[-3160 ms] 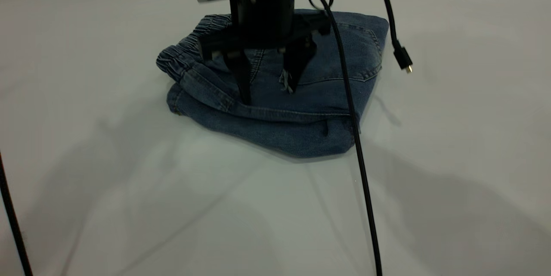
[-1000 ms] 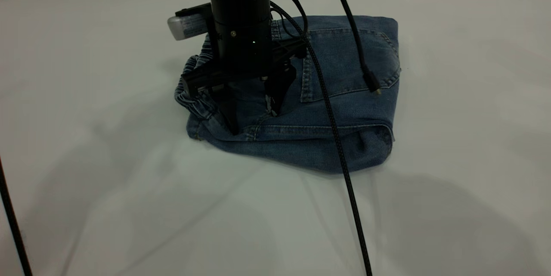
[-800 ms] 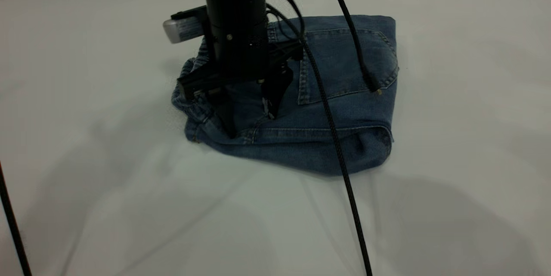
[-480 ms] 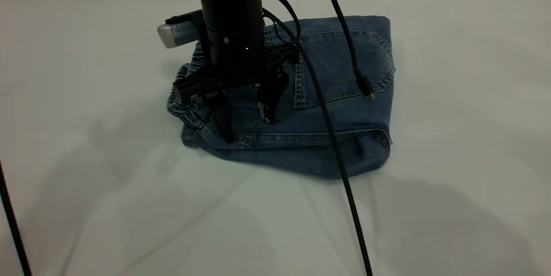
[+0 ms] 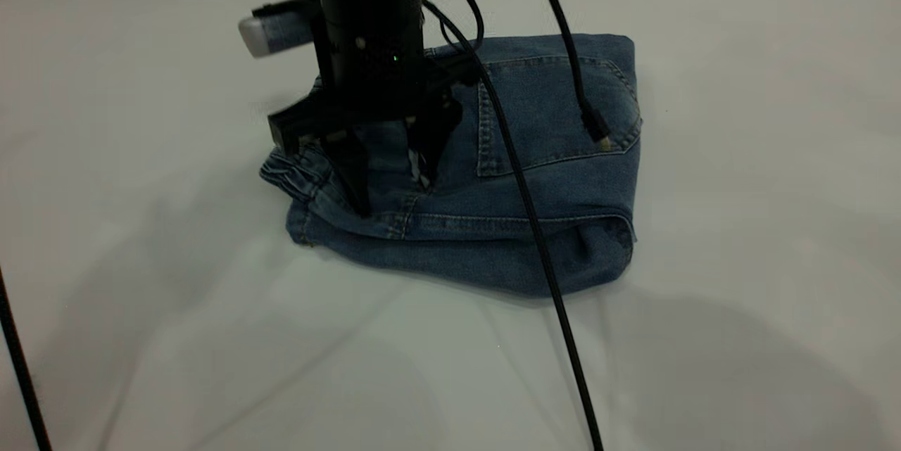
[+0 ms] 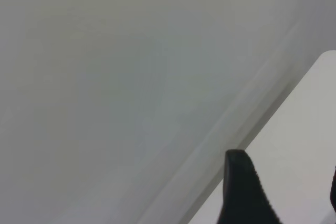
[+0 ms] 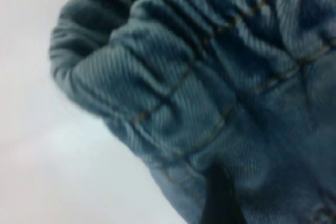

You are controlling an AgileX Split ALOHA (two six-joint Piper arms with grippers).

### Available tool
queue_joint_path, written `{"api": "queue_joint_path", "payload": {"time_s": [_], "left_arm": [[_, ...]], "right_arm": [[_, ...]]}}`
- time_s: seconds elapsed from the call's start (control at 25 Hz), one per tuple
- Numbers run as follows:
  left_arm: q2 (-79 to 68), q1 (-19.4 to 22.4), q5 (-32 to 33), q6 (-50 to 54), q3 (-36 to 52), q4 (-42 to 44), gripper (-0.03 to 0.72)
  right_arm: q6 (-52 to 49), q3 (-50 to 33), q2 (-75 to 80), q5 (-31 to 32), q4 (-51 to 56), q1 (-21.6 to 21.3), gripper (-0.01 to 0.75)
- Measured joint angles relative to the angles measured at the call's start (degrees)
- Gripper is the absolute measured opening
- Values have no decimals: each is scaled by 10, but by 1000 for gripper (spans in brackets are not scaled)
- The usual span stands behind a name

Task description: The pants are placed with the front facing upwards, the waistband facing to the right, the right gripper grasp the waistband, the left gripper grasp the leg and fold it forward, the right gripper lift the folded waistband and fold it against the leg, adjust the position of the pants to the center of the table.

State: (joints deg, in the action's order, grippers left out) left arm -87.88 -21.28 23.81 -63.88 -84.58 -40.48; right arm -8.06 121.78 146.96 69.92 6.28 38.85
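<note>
In the exterior view you see the pants (image 5: 486, 176) already folded on the tabletop (image 5: 739, 226); the right gripper (image 5: 391, 187), fingers spread, presses on them near the waistband, holding nothing. I judge only centering is left.

Left wrist view: the left gripper (image 6: 283, 192) is parked away, its opening unclear.

Right wrist view: waistband denim, white tabletop and a dark fingertip.

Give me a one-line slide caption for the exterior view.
Right gripper presses open fingers onto folded denim pants on the white table.

The folded pants (image 5: 493, 176) lie on the table (image 5: 739, 226), seemingly mid-table.
</note>
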Motion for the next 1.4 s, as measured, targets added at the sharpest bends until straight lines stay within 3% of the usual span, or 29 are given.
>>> {"api": "queue_joint_path", "payload": {"time_s": [0.68, 1.08, 1.4], "left_arm": [[0, 14, -17, 1, 0, 31, 378], [0, 29, -19, 2, 0, 28, 378], [-1, 29, -19, 2, 0, 30, 378]], "right_arm": [[37, -25, -193, 2, -36, -1, 405], [39, -203, -386, 1, -55, -1, 403], [37, -372, -418, -3, -19, -1, 402]]}}
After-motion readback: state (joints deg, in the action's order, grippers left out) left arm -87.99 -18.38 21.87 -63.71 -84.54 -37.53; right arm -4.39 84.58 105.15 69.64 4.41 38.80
